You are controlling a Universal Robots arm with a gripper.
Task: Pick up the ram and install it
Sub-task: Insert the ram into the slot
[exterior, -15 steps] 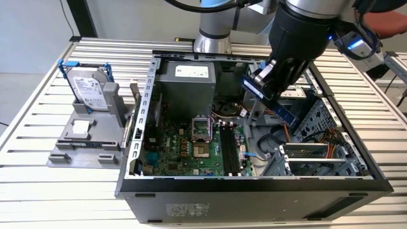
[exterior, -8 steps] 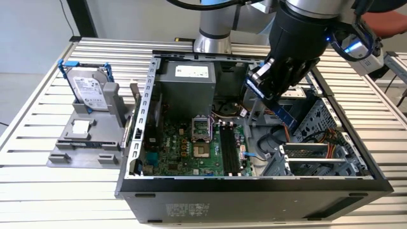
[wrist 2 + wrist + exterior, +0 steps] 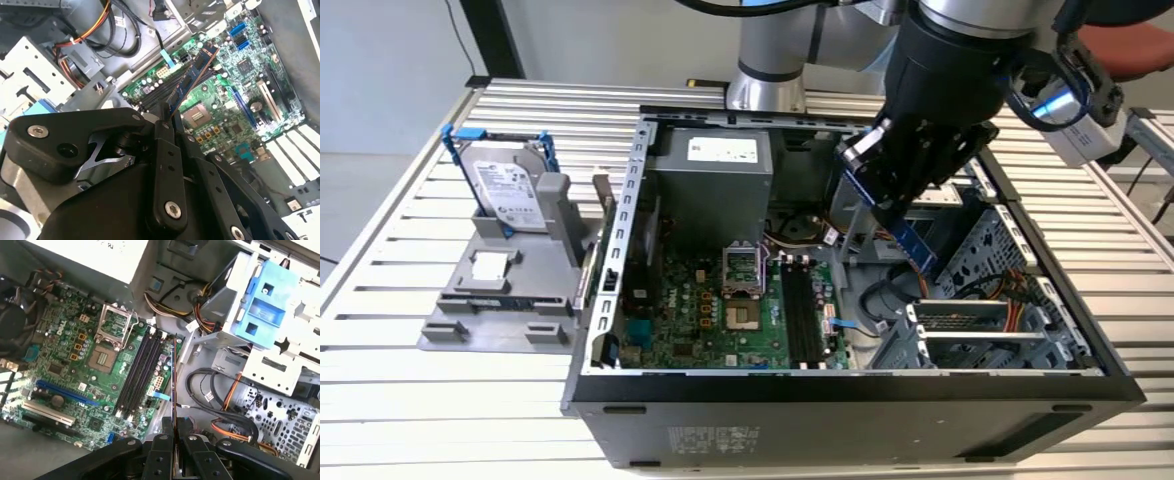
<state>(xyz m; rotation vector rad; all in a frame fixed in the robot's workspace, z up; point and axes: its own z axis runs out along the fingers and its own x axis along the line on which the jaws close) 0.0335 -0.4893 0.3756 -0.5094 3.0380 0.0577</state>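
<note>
— What sits at the exterior view's left?

— A grey plastic fixture (image 3: 494, 300) on the slatted metal table (image 3: 387, 250). A silver boxy hard drive (image 3: 507, 195) in a blue frame stands upright in it, well apart from the arm.

— And further right?

— The open black computer case (image 3: 854, 410). Its green motherboard (image 3: 707, 310) lies flat inside, and the long black memory slots (image 3: 803, 318) run along the board's right side.

— Where is the ram?

— The long, thin, flat circuit-board ram (image 3: 918, 250) hangs tilted above the case, right of the slots and clear of the board. It is not in a slot. The black two-finger gripper (image 3: 901, 205) is clamped around its middle.

— What do the wrist views add?

— The exterior view gives the ram's height over the board. The second wrist view gives the grip: the fingers (image 3: 165, 160) of the gripper (image 3: 167, 117) press together on the ram (image 3: 192, 80), which slants out over the motherboard. In the first wrist view the ram (image 3: 173, 375) is edge-on, a thin line leaving the gripper (image 3: 173, 427). It runs at an angle to the slots (image 3: 142, 372) and just beside them, on the drive-cage side.

— Anything else there?

— A silver processor socket (image 3: 102, 357) beyond the slots, and a light blue plastic bracket (image 3: 262, 305) on the grey metal drive cage (image 3: 280, 365).
</note>
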